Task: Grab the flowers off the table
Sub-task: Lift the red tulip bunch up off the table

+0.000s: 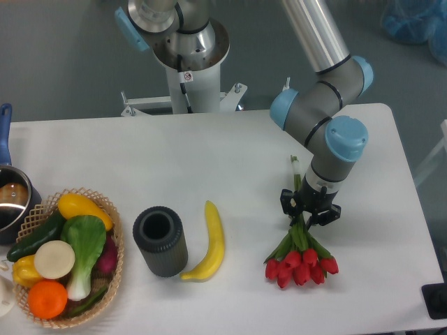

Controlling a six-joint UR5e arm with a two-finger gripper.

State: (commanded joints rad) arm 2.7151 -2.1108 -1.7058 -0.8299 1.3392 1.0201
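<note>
The flowers (300, 259), a bunch of red tulips with green stems and leaves, lie on the white table (230, 153) at the right, heads toward the front edge and stem ends pointing back. My gripper (309, 211) points straight down over the stems, just behind the leaves. Its black fingers have closed in against the stems from both sides. The stem tips stick out behind the wrist.
A yellow banana (211, 242) and a dark grey cylinder cup (160, 241) lie left of the flowers. A wicker basket (115, 241) of vegetables and fruit sits at the front left, with a pot (12, 202) behind it. The robot base (188, 63) stands behind the table.
</note>
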